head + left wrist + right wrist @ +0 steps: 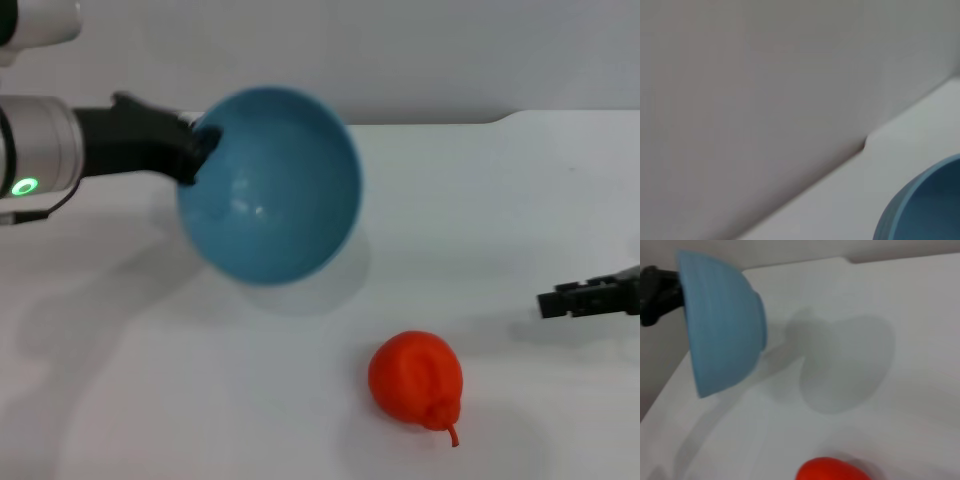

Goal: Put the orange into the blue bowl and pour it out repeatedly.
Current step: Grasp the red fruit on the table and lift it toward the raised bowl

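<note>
My left gripper (200, 148) is shut on the rim of the blue bowl (270, 185) and holds it in the air, tipped on its side with the empty inside facing me. The bowl also shows in the right wrist view (722, 327) and as an edge in the left wrist view (925, 205). The orange (416, 379) lies on the white table in front of the bowl and to its right, apart from it. It shows partly in the right wrist view (832, 470). My right gripper (590, 298) hangs low at the right edge, away from both.
The white table (520, 200) ends at a grey wall behind. The bowl's shadow falls on the table under it.
</note>
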`<state>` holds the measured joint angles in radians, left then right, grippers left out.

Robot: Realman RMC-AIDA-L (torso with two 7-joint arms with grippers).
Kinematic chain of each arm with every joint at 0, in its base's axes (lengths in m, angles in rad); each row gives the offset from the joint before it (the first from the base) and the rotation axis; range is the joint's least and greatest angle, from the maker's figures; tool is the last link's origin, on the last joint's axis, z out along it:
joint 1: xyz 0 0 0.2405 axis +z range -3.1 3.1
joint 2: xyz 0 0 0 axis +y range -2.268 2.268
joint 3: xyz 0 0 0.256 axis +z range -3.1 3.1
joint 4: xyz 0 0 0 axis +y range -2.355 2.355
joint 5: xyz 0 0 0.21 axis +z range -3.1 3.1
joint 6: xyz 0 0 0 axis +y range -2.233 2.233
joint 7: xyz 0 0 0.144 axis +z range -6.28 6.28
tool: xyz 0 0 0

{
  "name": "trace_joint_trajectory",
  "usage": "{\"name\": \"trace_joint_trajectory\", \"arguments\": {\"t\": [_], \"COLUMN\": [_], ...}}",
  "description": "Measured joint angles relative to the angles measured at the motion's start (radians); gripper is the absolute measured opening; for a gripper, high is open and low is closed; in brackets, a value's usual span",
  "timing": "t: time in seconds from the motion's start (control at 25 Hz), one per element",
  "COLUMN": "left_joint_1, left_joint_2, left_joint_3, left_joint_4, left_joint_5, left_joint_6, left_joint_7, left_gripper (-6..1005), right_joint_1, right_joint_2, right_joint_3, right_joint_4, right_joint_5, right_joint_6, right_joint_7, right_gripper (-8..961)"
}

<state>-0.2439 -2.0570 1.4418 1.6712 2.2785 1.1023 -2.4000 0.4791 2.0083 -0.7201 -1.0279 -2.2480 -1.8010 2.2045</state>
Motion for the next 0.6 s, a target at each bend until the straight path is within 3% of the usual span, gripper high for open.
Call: {"name": "trace_joint_trajectory", "arguments": {"t": [0.12,0.28,0.6], "left_joint_1": [-0.053,-0.111,-0.107], "left_joint_2": [0.0,0.0,-0.004], "left_joint_3": [-0.032,-0.069,-0.062], "left_joint_4": [0.013,-0.006,-0.01], "left_joint_5": [0.13,0.204,0.229], "left_joint_6": [0.167,0.317,0.347], "left_joint_7": [-0.153,-0.255,-0.283], "left_gripper": [-2,-1,-2], "right_joint_1": [0.032,0.078,0.162], "right_joint_2": [0.001,0.004,0.043], "right_joint_3": [-0.02,-0.106,-0.155], "right_joint_4": [0.039,0.084,0.149], "right_joint_5": [-0.001,-0.015,-0.106], "right_joint_6": [0.0,0.006,0.076], "right_joint_7": [-0.039,-0.049,-0.039], "right_gripper": [488,486,482]}}
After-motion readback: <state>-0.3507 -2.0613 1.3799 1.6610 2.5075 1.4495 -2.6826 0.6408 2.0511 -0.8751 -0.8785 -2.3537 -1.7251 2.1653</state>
